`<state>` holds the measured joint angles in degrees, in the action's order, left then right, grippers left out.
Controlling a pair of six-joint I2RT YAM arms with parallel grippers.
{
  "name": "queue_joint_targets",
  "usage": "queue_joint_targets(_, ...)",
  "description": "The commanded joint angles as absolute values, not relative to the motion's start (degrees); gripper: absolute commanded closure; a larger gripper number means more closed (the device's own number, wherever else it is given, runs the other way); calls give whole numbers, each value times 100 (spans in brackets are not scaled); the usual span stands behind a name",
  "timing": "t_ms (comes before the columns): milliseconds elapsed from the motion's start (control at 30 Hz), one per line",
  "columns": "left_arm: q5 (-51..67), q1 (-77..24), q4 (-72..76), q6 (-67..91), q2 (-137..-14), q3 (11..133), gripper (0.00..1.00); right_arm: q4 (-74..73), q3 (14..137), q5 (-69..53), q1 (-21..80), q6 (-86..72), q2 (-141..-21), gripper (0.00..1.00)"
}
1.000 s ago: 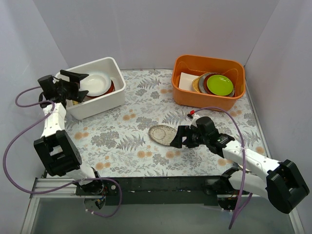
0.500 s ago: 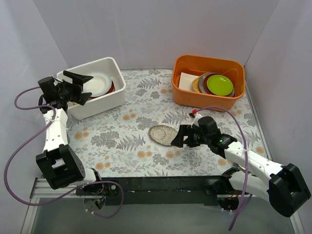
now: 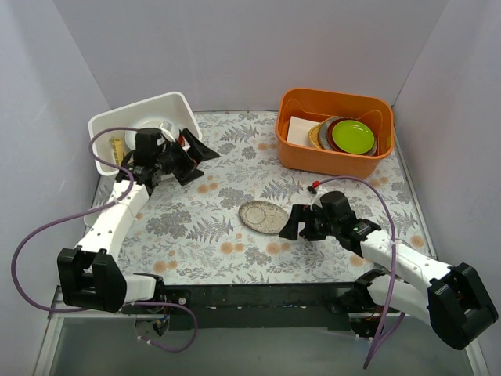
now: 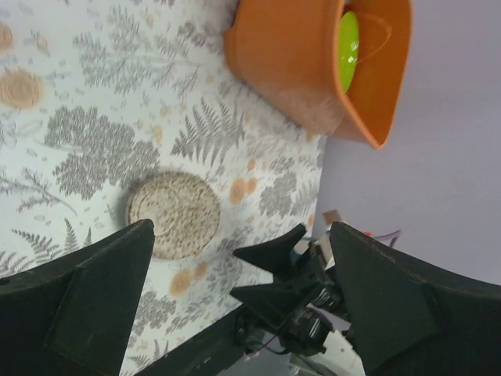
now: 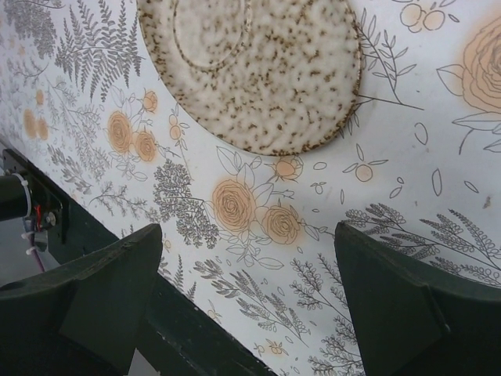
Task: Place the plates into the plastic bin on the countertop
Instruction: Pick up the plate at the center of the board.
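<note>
A speckled beige plate (image 3: 262,216) lies flat on the fern-printed countertop (image 3: 227,180); it also shows in the left wrist view (image 4: 174,215) and the right wrist view (image 5: 254,63). My right gripper (image 3: 291,223) is open and empty, just right of the plate, low over the counter. My left gripper (image 3: 196,157) is open and empty, just right of the white plastic bin (image 3: 182,106), pointing toward the middle of the counter. The bin's inside is partly hidden by my left arm; a bit of white plate (image 3: 159,125) shows in it.
An orange tub (image 3: 335,129) stands at the back right, holding a green plate (image 3: 352,135) on a stack of others and a pale square mat (image 3: 299,131). Purple cables loop off both arms. A black rail runs along the near edge.
My left gripper has swung out from over the white bin to the right, over the counter. My right gripper has backed off a little from the speckled plate, which lies as before.
</note>
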<state>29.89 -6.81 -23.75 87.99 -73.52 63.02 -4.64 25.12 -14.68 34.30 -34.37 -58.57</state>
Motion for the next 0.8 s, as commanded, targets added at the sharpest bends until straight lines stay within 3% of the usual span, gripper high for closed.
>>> queue_joint_targets(0, 2303, -1316, -2365, 8657, -7172, 5723, 8, -334, 2409, -1476, 3314, -3437, -5818, 2)
queue_joint_targets(400, 1749, -2584, -1152, 9211, -7936, 4290, 21, -185, 2136, -1503, 3015, -3445, -6003, 4)
queue_joint_targets(567, 1793, -2768, -713, 9246, -8595, 4272, 37, -123, 2057, -1591, 2936, -3428, -5968, 4)
queue_joint_targets(767, 1872, -2909, -194, 9325, -9280, 4245, 47, -97, 1987, -1670, 2839, -3375, -5933, 5)
